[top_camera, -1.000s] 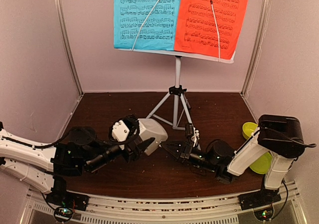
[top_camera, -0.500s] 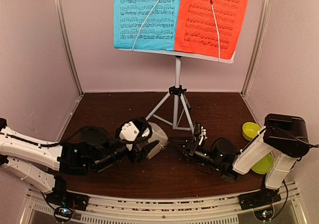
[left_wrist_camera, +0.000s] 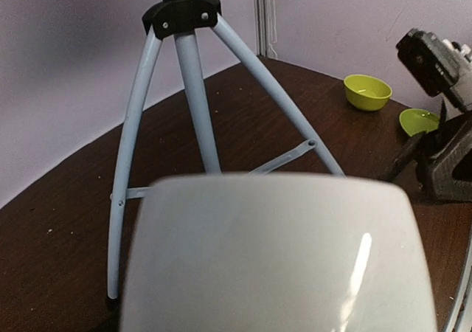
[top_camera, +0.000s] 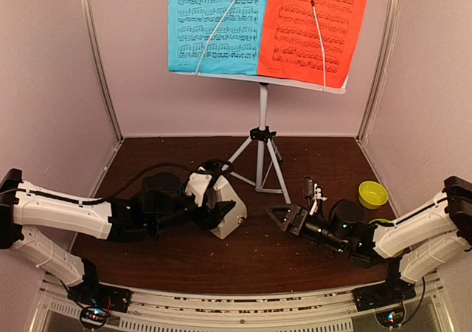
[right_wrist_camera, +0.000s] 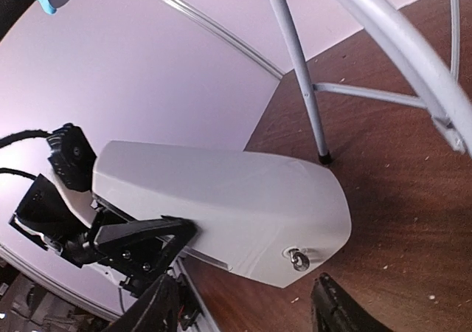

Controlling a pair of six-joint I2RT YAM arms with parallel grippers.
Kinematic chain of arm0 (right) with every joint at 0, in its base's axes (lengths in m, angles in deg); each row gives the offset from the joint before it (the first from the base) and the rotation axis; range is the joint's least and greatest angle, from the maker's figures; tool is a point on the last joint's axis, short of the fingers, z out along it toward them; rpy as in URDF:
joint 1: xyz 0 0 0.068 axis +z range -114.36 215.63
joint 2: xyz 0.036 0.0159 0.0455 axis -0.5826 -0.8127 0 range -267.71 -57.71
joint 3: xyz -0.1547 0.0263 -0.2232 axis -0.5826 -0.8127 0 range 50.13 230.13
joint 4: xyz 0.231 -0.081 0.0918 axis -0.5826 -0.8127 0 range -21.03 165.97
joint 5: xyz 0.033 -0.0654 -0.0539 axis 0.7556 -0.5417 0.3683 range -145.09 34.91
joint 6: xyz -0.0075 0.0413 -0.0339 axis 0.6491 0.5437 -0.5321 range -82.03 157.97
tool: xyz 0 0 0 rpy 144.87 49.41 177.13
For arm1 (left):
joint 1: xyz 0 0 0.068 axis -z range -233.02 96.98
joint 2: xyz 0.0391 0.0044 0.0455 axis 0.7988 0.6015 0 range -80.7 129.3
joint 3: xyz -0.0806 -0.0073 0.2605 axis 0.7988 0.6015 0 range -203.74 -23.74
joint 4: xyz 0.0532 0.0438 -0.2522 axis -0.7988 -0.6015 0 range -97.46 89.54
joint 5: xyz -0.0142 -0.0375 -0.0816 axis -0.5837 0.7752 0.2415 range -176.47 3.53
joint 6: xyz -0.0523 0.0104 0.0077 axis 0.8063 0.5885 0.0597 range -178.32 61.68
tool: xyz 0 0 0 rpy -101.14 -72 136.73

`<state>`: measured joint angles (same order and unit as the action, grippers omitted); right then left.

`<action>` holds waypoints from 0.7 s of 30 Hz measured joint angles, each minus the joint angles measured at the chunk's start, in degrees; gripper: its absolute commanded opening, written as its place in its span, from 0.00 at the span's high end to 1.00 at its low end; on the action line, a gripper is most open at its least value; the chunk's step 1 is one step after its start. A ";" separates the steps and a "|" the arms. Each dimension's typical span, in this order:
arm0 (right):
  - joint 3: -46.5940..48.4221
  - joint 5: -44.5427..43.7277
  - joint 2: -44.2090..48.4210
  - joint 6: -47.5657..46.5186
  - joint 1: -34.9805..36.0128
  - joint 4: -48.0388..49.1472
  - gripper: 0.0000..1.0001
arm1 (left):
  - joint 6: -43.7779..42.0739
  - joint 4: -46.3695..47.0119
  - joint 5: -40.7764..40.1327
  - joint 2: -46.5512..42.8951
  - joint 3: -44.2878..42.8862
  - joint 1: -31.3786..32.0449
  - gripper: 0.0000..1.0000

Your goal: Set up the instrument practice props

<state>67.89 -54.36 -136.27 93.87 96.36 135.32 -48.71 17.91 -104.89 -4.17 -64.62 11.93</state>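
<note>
The white music stand [top_camera: 295,83] stands at the back on its tripod legs [top_camera: 259,158], with a blue sheet [top_camera: 214,26] and a red-orange sheet [top_camera: 317,26] on the desk. My left gripper [top_camera: 212,205] is shut on the small white metronome [top_camera: 228,210], well above the table just left of the tripod. In the left wrist view the metronome [left_wrist_camera: 273,251] hides my fingers. My right gripper [top_camera: 280,218] is open, a short gap right of the metronome [right_wrist_camera: 221,199]. Its fingers [right_wrist_camera: 158,306] are spread with nothing between them.
A yellow-green bowl [top_camera: 373,194] sits at the right, and a yellow-green plate [left_wrist_camera: 419,119] lies beside it, partly behind my right arm. Pale walls close in the back and both sides. A metal rail runs along the near edge.
My right gripper opened and drew back to the right, away from the metronome. My left arm carried the metronome down.
</note>
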 measured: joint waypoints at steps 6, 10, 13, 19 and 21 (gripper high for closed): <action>3.87 -5.33 9.27 -12.46 -0.02 -17.49 0.21 | 2.45 -2.69 4.17 4.66 -2.29 -2.23 0.88; 6.40 -7.26 10.95 -18.86 -0.28 -26.01 0.11 | 2.78 -4.04 6.01 7.61 -4.94 -2.21 0.88; 7.52 -7.43 11.65 -22.86 -1.40 -30.51 0.00 | 3.41 -4.35 6.73 9.57 -6.54 -2.32 0.88; 7.50 -6.99 14.88 -24.48 -4.24 -34.51 0.00 | 5.01 -4.90 7.30 13.27 -8.07 -2.99 0.85; 7.50 -6.78 16.37 -24.59 -4.87 -35.19 0.00 | 5.38 -5.16 7.61 14.62 -8.63 -3.06 0.80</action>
<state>75.38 -61.13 -119.90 69.28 91.49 100.13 -43.34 12.75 -97.28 10.45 -73.26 8.87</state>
